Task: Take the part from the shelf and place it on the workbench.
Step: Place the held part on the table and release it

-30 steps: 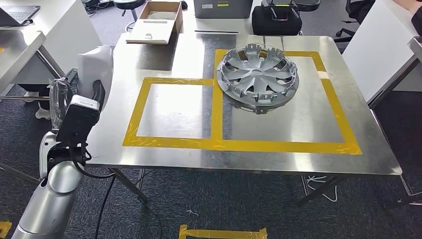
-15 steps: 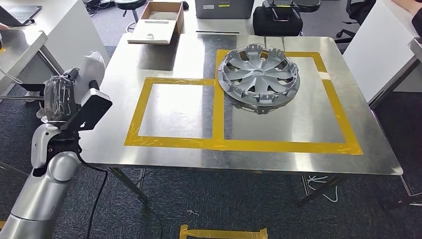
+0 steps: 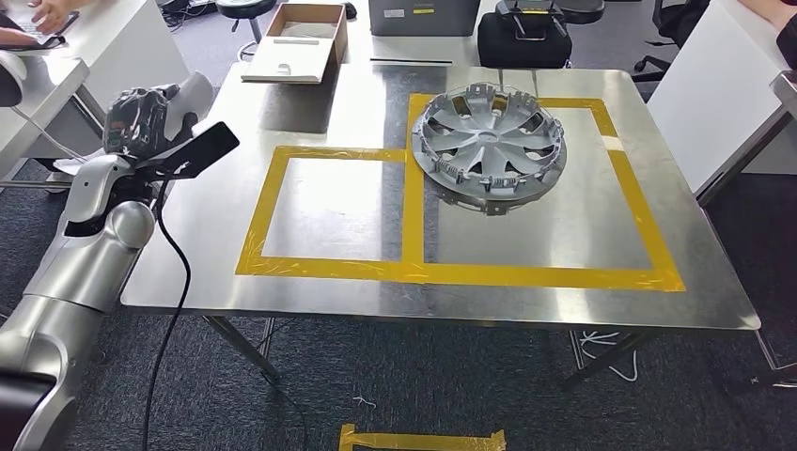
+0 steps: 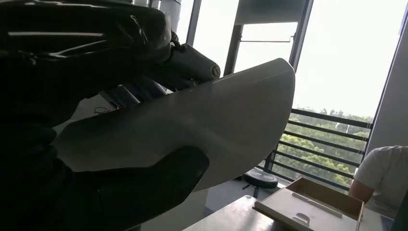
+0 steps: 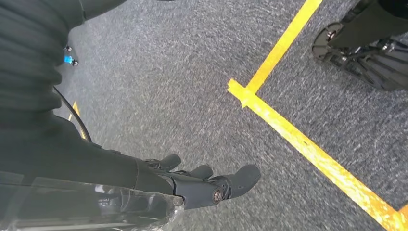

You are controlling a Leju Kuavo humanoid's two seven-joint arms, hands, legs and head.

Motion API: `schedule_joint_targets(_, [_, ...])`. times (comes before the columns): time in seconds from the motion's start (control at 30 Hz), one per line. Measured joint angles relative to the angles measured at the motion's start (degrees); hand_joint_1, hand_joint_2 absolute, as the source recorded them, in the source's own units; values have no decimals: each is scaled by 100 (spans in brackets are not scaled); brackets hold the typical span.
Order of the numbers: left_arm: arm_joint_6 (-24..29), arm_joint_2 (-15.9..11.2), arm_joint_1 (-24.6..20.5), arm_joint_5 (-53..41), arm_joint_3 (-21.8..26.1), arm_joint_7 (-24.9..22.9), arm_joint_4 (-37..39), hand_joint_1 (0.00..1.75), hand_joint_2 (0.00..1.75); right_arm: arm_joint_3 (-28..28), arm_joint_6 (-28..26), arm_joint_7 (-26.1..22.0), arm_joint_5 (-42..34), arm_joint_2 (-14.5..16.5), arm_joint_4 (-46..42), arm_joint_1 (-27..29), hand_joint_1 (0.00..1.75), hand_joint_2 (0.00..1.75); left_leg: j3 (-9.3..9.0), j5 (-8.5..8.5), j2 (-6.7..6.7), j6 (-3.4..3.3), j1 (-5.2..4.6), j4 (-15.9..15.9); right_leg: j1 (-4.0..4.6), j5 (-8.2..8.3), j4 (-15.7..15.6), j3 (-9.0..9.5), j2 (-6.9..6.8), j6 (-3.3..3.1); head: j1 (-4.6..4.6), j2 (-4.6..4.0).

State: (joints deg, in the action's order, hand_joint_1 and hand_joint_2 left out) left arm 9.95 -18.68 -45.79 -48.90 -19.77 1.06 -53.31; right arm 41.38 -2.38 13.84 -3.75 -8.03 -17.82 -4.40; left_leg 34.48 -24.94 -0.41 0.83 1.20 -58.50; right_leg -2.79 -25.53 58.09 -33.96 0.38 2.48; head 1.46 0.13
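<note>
My left hand (image 3: pixel 141 117) grips the white part (image 4: pixel 202 122), thumb under and fingers over, holding it beside the bench (image 3: pixel 310 85) at its left edge. My worry is the thin pinch: the part could twist or slip free before it's over the taped square (image 3: pixel 329 202). It might also clip the hubcap (image 3: pixel 489 146). My right hand (image 5: pixel 207 185) hangs empty, fingers loosely spread.

Silver left arm (image 3: pixel 89 258) trailing a black cable (image 3: pixel 174 282), dark plastic-wrapped robot hand (image 3: pixel 141 117).
</note>
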Motion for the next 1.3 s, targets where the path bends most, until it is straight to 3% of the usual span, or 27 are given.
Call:
schedule_joint_targets(0.13, [60, 115, -488, 83, -212, 73, 646, 175, 175, -11, 10, 44, 54, -1, -10, -69, 0, 175, 0, 0, 2, -1, -6, 0, -7, 2, -3, 1, 1, 3, 1, 0])
schedule_joint_targets(0.37, [126, 267, -833, 249, -409, 200, 1156, 175, 175, -41, 92, 74, 160, -7, -12, -102, 0, 175, 5, 1, -1, -2, -7, 0, -8, 2, -6, -1, 0, 3, 1, 0])
schedule_joint_targets(0.63, [-257, 834, -1383, 361, -735, 329, 1491, 175, 175, -56, 189, 89, 251, -61, -12, -144, 0, 175, 16, 11, -7, -17, -12, -1, -13, 14, -17, 2, -5, 22, -1, 0])
schedule_joint_targets(0.77, [-430, 1093, -1436, 526, -868, 523, 1539, 175, 175, -57, 210, 89, 277, -65, -12, -149, 0, 175, 15, 11, 0, -18, -19, 0, -21, 17, -20, -2, -1, 26, 2, 0])
schedule_joint_targets(1.03, [-688, 1899, -1246, 1171, -1266, 694, 1296, 175, 175, -73, 277, 98, 374, -55, -12, -209, 0, 175, 30, 17, -33, -35, -32, 0, -30, 21, -28, 5, -33, 36, 0, 0])
schedule_joint_targets(1.3, [-807, 2168, -1142, 1416, -1467, 652, 1156, 175, 175, -170, 249, 101, 376, -54, -10, -151, 0, 175, 30, 21, -34, -44, -35, 1, -32, 24, -32, 2, -33, 39, 1, 0])
